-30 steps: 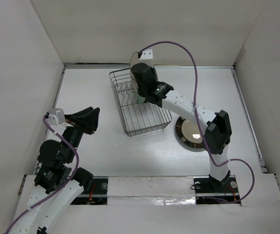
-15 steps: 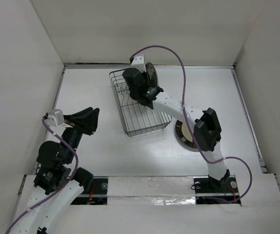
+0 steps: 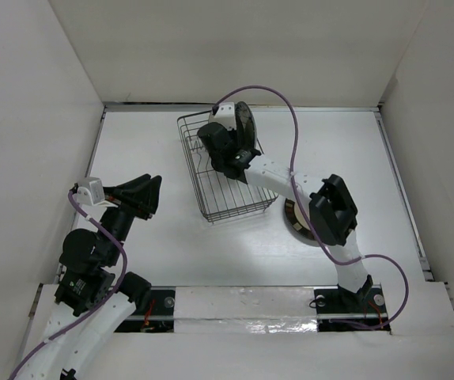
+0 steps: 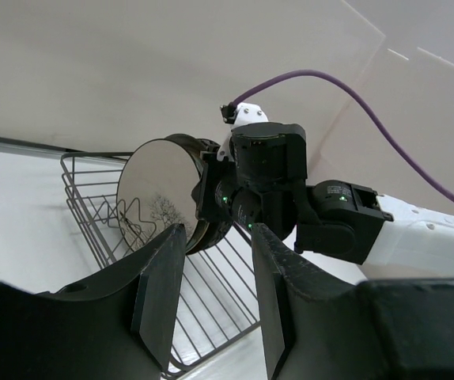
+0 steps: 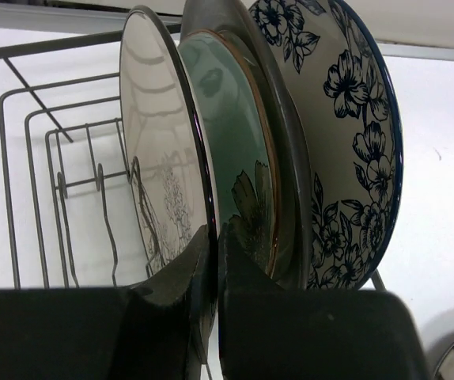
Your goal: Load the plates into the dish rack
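Note:
The black wire dish rack (image 3: 203, 190) stands at the table's far middle. My right gripper (image 3: 225, 146) is over its far end, shut on the lower rim of the cream plate with the branch motif (image 5: 160, 158), and holds it upright among the tines. The fingertips meet at the rim (image 5: 215, 237). Behind it stand the pale green plate (image 5: 235, 142), a dark-backed plate (image 5: 286, 158) and the flower-patterned plate (image 5: 346, 119). The dark-rimmed plate with the cream centre (image 3: 300, 224) lies flat on the table, partly hidden by my right arm. My left gripper (image 3: 149, 192) is open and empty, left of the rack.
The rack (image 4: 92, 206) and the cream plate (image 4: 160, 194) show past my left fingers (image 4: 160, 285). White walls close the table on three sides. The right arm's purple cable (image 3: 290, 119) loops above the rack's far right.
My right gripper has lowered the cream plate at the rack's far end, beside the standing plates. The left arm has not moved.

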You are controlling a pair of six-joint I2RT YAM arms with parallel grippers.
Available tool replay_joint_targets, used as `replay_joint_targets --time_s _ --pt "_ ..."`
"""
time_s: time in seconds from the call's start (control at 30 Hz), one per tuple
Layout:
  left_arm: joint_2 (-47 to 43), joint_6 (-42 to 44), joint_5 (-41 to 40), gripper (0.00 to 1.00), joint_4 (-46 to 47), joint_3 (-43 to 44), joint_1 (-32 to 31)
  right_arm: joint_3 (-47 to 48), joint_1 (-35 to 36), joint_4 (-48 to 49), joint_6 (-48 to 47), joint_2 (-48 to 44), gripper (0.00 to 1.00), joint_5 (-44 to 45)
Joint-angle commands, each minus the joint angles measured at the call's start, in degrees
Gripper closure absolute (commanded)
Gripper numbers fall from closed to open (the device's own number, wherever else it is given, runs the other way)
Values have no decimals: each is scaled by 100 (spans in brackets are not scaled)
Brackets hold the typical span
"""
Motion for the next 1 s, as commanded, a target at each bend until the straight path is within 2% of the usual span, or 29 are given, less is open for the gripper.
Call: replay_joint_targets --time_s 0.0,0.13,0.17,0.23,0.27,0.3,0.47,0.63,0.67,0.7,0.73,0.77,0.8,0.87,0.9,0.97 --pt "-80 -3 65 64 256 -46 -24 -61 60 563 505 -337 98 -117" --pt "-89 -3 74 64 265 -46 -24 -105 8 361 760 -363 85 -214" --pt "-89 -3 74 64 265 -46 -24 -114 8 352 778 -390 69 -214" --pt "-89 -3 83 64 273 -55 -24 -158 8 387 804 -521 57 -275" --pt "-89 -3 91 64 273 -46 -24 -193 8 387 804 -591 46 -327" --pt "-89 -3 91 64 273 -46 -24 -228 8 387 804 -662 42 -380" --pt "-98 -3 109 64 282 -55 -24 -325 8 598 716 -1163 27 -828" --pt "-106 -21 135 64 291 -64 -24 -649 8 773 760 -1768 24 -1207" --pt "-106 -30 144 64 291 -55 -24 -972 8 852 769 -2135 27 -1137" --pt "-106 -21 153 64 291 -55 -24 -1227 8 975 769 -2391 39 -1032" --pt "-106 -30 153 64 291 -55 -24 -1517 8 1272 804 -2663 56 -822" --pt "-124 -30 162 64 300 -55 -24 -1825 8 1353 865 -2953 88 -794" --pt "-124 -21 170 64 300 -63 -24 -2506 -166 1537 944 -3574 98 -803" --pt "-159 -30 171 64 291 -64 -24 -3239 -369 1565 1295 -4210 100 -873" --pt "-176 -30 179 64 300 -64 -24 -4008 -631 1495 1444 -4839 100 -890" --pt "-220 -47 197 63 317 -64 -24 -4794 -957 1048 2094 -5493 100 -1065"
